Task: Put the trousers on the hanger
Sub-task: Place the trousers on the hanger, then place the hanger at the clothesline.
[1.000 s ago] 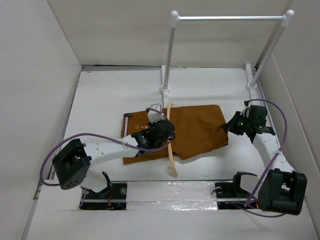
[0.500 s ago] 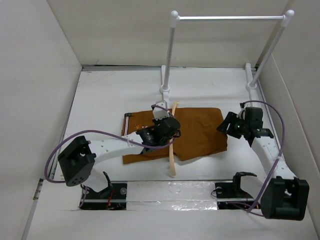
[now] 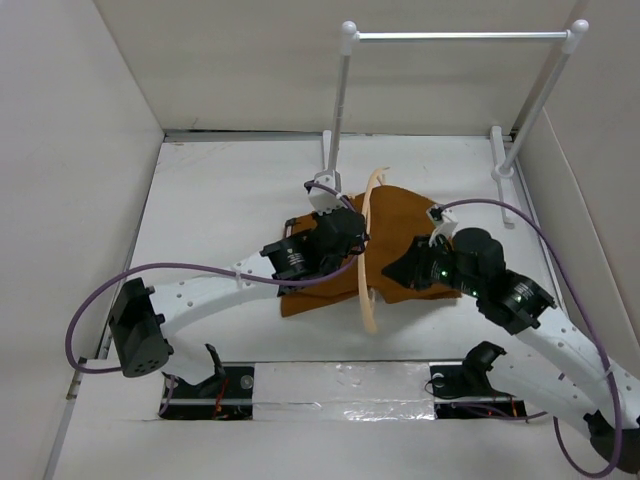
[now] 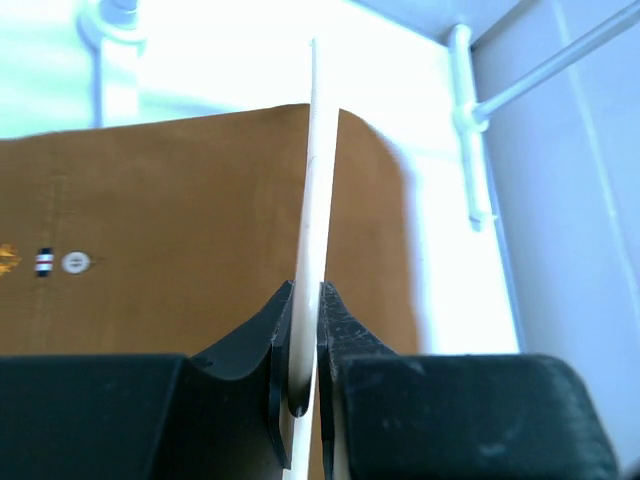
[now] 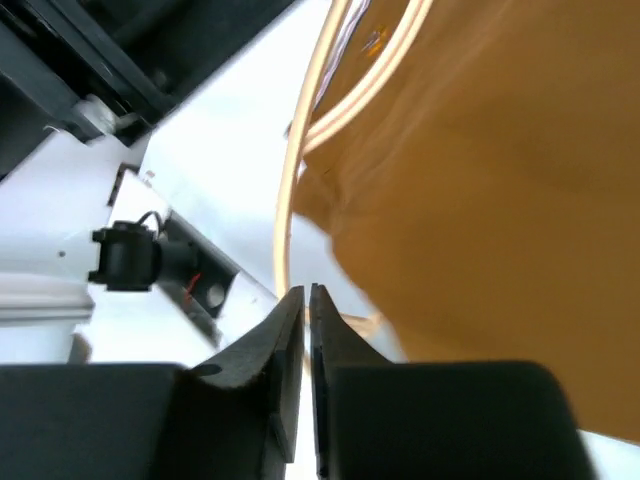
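Between the black fingers of the left gripper (image 4: pixel 305 300) a thin pale beige-peach clothes hanger (image 4: pixel 316 180) is clamped edge-on, the jaws pressed tight against its flat sides. From that grip the hanger runs away over the cloth toward the far edge of the table. Under it lie the long rust-brown cloth trousers (image 3: pixel 405 215), spread as a broad patch at the middle of the white table (image 3: pixel 220 200), somewhat nearer the far edge than the near one. In the left wrist view a small pale button (image 4: pixel 72 263) shows on the cloth to the left of the grip. Seen from above, the hanger crosses the trousers from near to far. Its near end sticks out past their near edge and its curved far end stands above their far edge, close to the foot of the left post of the white-and-metal rail stand (image 3: pixel 455 36) set along the far edge. To the right of the hanger the right gripper (image 5: pixel 305 295) is held high over the right half of the trousers, its jaws drawn nearly together with only a thin slit between them. The hanger's pale bar runs right up to the tips, but whether they pinch it or the cloth cannot be told.
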